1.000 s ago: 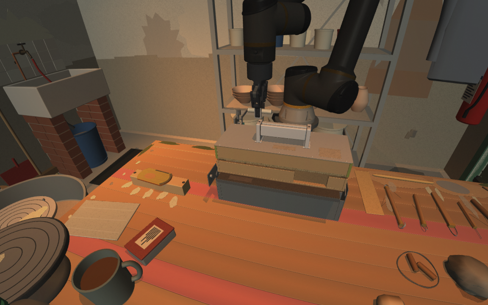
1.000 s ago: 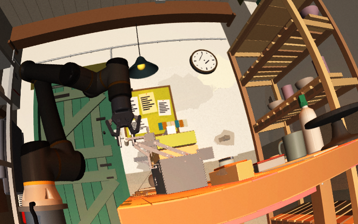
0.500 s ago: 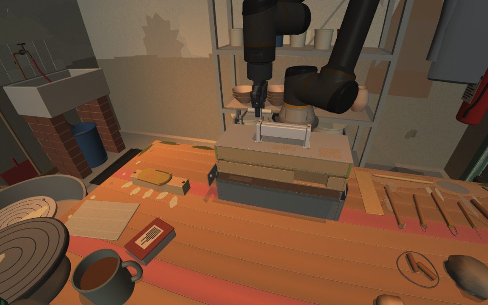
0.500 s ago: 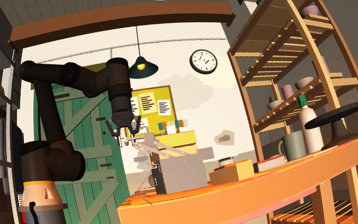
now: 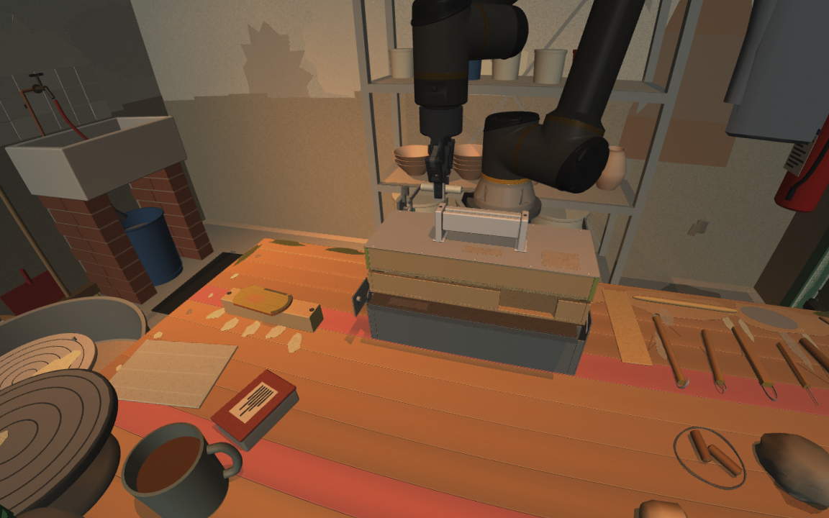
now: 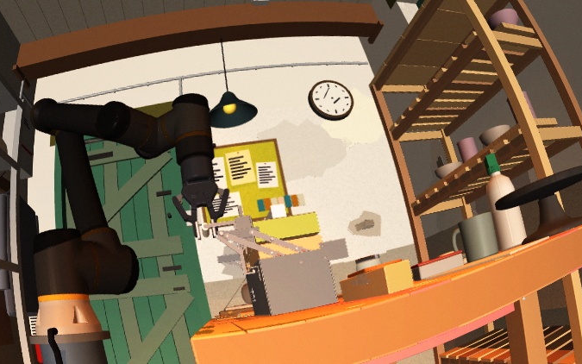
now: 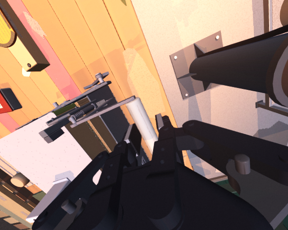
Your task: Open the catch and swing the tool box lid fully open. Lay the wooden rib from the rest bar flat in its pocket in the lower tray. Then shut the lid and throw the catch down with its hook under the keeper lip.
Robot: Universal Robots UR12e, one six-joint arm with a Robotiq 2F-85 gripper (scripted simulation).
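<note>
The catch lever [image 7: 89,109] stands raised off the back of the tool box [image 5: 479,283], its white handle bar [image 7: 141,122] sticking out behind the box. My gripper [image 7: 145,132] straddles that bar and is open, still closing, holding nothing. In the side camera the gripper [image 5: 438,183] hangs just behind the box's left rear corner. The lid [image 5: 482,248] lies down with its pale handle [image 5: 481,224] on top. The wooden rib [image 5: 258,301] lies on the rest bar [image 5: 273,310] left of the box.
Behind the box stand a metal shelf of bowls [image 5: 414,161] and the arm's base [image 5: 508,193]. A red book [image 5: 255,407], a mug [image 5: 173,473] and a board [image 5: 173,372] lie near left. Clay tools [image 5: 752,361] lie to the right.
</note>
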